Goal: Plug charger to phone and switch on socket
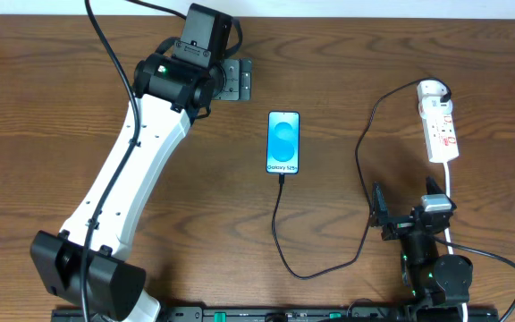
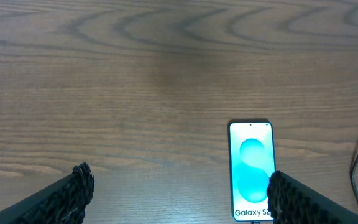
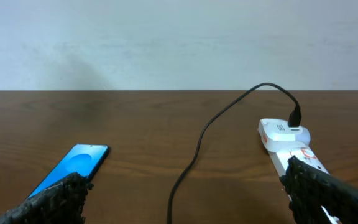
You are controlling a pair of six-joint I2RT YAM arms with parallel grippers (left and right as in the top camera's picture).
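The phone (image 1: 283, 143) lies face up mid-table, screen lit, "Galaxy S25+" text at its near end. The black charger cable (image 1: 286, 241) meets that near end, loops along the table and runs up to the far end of the white socket strip (image 1: 441, 130) at the right. My left gripper (image 1: 236, 79) is open and empty, left of and beyond the phone. In the left wrist view the phone (image 2: 250, 171) lies beside my right finger, gripper (image 2: 182, 190). My right gripper (image 1: 407, 201) is open and empty, near the strip's near end. The right wrist view shows the gripper (image 3: 185, 190), phone (image 3: 73, 165), cable (image 3: 197, 152) and strip (image 3: 284, 140).
The strip's white cord (image 1: 452, 192) runs toward the right arm's base. A black rail (image 1: 275, 314) lines the table's front edge. The wooden table (image 1: 52, 134) meets a pale wall (image 3: 179, 43) at the far side.
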